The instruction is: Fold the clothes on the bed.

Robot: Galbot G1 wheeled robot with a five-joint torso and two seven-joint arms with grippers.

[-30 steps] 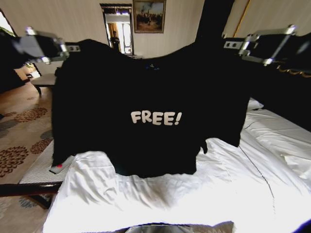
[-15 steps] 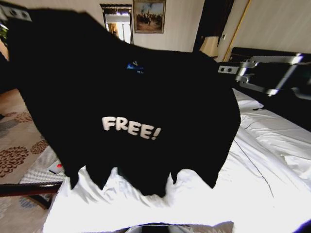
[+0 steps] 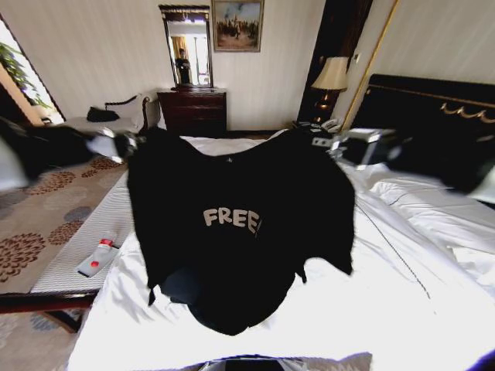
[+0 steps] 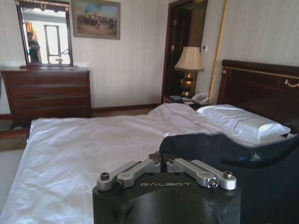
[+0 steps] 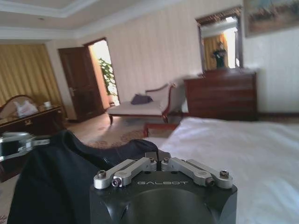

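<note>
The clothes, one black T-shirt (image 3: 240, 224) with white "FREE" lettering, hang by the shoulders between my two grippers above the bed (image 3: 387, 309). My left gripper (image 3: 130, 144) is shut on one shoulder and my right gripper (image 3: 323, 143) on the other. The shirt's lower hem sags and bunches on the white duvet. In the left wrist view my left gripper (image 4: 164, 163) pinches the dark cloth (image 4: 243, 154). The right wrist view has my right gripper (image 5: 157, 160) closed on the shirt (image 5: 60, 182), with the left gripper (image 5: 16, 142) farther off.
A striped bench (image 3: 85, 247) with a small grey and red object (image 3: 97, 259) stands along the bed's left side. At the far wall are a dark dresser (image 3: 193, 112), a mirror and a lamp (image 3: 332, 75). The tall headboard (image 3: 421, 100) and pillows lie to the right.
Both arms have come down and moved away from the camera with the shirt. It was held high and close; now it hangs lower over the bed, hem resting on the duvet.
</note>
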